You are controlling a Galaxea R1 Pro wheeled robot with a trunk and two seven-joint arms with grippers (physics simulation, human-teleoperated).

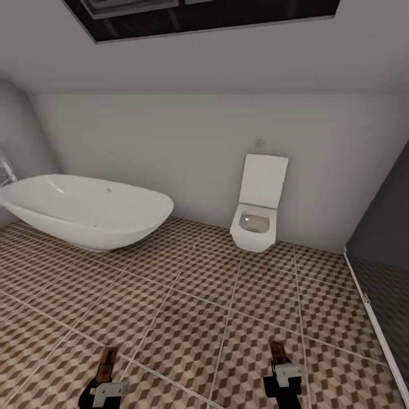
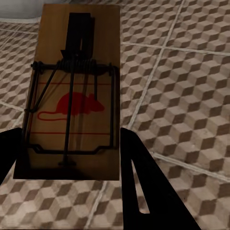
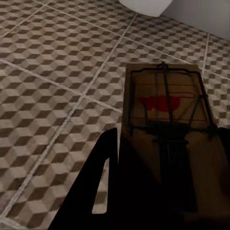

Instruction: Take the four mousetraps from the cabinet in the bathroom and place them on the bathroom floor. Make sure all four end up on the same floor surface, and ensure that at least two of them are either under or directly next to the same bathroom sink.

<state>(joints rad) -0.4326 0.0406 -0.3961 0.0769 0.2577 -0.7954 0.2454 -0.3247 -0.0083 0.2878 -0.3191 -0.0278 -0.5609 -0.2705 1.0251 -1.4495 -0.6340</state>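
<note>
mid-carry: left gripper [image 1: 105, 382] fingers clenched on one mousetrap [image 2: 72, 96], right gripper [image 1: 282, 378] fingers clenched on another mousetrap [image 3: 165, 124], both held above the bathroom floor [image 1: 193, 307], well short of the toilet [image 1: 255, 216]. none placed yet, judging by this. wrist views show the red mouse prints; head view shows the bathtub [image 1: 85, 210].

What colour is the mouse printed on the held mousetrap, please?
Red, on the brown mousetrap held in the left gripper; clearest in the left wrist view.
</note>
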